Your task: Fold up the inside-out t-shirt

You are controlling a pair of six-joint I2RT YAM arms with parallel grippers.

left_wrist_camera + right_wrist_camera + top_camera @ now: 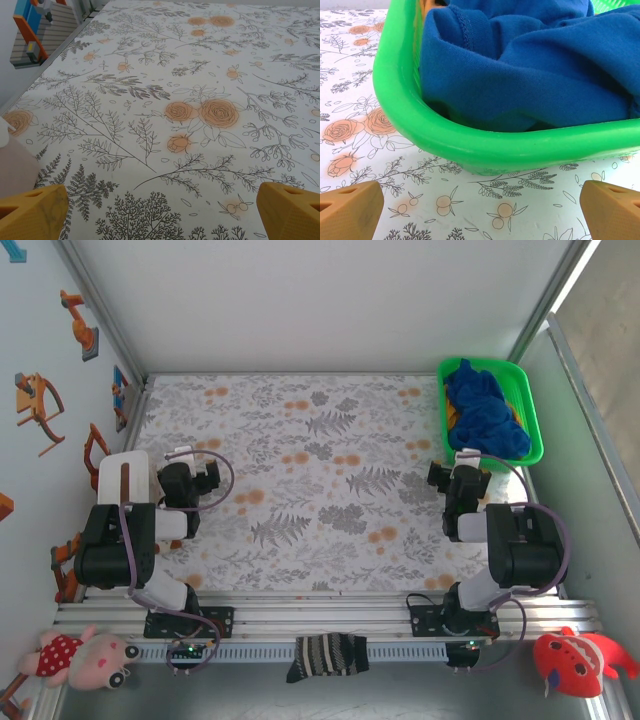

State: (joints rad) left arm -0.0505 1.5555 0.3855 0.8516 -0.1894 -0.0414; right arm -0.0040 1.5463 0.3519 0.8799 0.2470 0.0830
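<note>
The inside-out t-shirt [485, 410] lies bunched up in a green basket [533, 430] at the table's back right corner. Royal-blue folds of the t-shirt [530, 70] rise above the basket's near rim [520, 145] in the right wrist view. My right gripper [462, 472] sits just in front of that basket; the right gripper [482, 212] is open above the table with nothing between its yellow fingers [350, 207]. My left gripper [195, 468] rests at the left side. The left gripper [162, 212] is open over the bare floral tablecloth [150, 100].
A bit of orange-yellow cloth [427, 5] shows in the basket under the shirt. A striped sock [325, 655] lies on the rail between the arm bases. Plush toys sit at the near left [85, 658] and near right [575, 660]. White walls enclose the table.
</note>
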